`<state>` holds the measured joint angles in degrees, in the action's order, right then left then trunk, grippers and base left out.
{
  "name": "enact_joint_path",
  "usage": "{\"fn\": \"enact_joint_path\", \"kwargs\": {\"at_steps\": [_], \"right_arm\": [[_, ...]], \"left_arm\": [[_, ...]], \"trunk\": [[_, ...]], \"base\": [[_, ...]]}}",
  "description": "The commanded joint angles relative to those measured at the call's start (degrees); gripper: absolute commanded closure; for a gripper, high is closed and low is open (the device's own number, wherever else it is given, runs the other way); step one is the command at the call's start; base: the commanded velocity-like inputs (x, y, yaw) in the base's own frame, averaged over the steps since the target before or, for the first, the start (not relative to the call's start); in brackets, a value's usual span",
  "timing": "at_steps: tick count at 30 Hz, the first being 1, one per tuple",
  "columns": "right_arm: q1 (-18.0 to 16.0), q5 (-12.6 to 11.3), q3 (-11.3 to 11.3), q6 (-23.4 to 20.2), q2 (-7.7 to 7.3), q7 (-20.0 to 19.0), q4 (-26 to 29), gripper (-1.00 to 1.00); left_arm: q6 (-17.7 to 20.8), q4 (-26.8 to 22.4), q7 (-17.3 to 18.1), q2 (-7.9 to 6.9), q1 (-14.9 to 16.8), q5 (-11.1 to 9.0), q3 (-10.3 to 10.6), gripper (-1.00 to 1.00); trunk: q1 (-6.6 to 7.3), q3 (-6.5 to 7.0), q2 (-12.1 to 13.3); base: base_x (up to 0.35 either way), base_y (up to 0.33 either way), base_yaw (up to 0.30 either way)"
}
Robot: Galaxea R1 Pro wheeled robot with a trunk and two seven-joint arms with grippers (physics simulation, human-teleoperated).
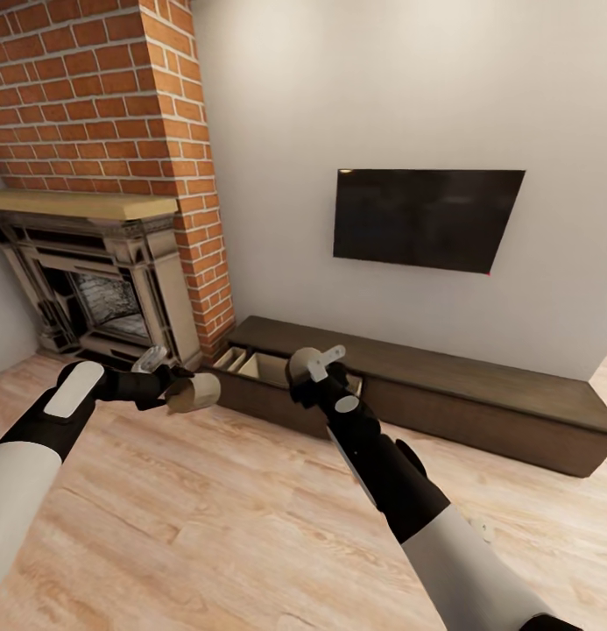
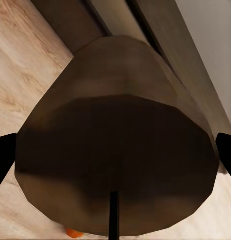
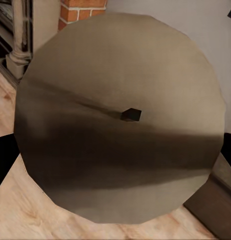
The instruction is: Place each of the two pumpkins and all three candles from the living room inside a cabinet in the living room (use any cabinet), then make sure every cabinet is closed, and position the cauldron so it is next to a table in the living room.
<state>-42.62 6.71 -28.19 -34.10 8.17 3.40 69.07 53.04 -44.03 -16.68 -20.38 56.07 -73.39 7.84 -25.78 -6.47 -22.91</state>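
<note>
While both arms hang short of the cabinet [image 1: 478, 394], I hold a candle in each. Left end effector [image 1: 176, 386] is clamped on a tan candle [image 1: 194, 393], lying sideways, just off the near left corner of the unit, above the floor [image 1: 207, 508]. Left wrist view confirms: the left candle [image 2: 115, 150] sits between dark fingers [image 2: 4, 160] at either side, cabinet top running beyond it; a speck of orange shows past the candle's edge, too small to name. Right end effector [image 1: 314, 366] is closed on a second candle [image 1: 305, 361], held over the open drawer [image 1: 255, 364] at the cabinet's left end. Right wrist view looks at that right candle's [image 3: 120, 115] flat face and wick stub, brick fireplace [image 1: 102, 175] beyond.

Step in hand, as I judge it: drop both candles into the open drawer. Right one goes first, since it is nearer. I'd lower it well inside the drawer walls before letting go, so it cannot roll out. Left candle needs carrying right and farther in; it lies on its side and may roll on release, so set it down low. Keep the arms from crossing over the drawer. TV [image 1: 426, 219] wall is well clear.
</note>
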Motion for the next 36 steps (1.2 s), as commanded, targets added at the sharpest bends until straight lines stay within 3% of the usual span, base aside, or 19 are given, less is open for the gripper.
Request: {"fn": "enact_joint_path", "kwargs": {"at_steps": [1,20,36], "right_arm": [[0.01,0.06,-0.01,0.00,0.00,0.02,0.01,1.00],[0.05,-0.03,-0.03,0.00,0.00,0.03,0.01,1.00],[0.03,-0.03,-0.03,0.00,0.00,0.02,-0.03,1.00]], "left_arm": [[-0.04,-0.01,0.02,0.00,0.01,-0.17,-0.02,1.00],[-0.04,-0.05,0.07,0.08,0.01,-0.17,-0.02,1.00],[-0.04,-0.27,0.14,0.08,0.01,-0.17,-0.02,1.00]], "trunk": [[0.00,0.01,-0.01],[0.00,0.01,-0.01],[0.00,0.01,-0.01]], "base": [[0.328,0.007,0.000],[0.289,0.185,0.000],[0.323,0.016,0.000]]}}
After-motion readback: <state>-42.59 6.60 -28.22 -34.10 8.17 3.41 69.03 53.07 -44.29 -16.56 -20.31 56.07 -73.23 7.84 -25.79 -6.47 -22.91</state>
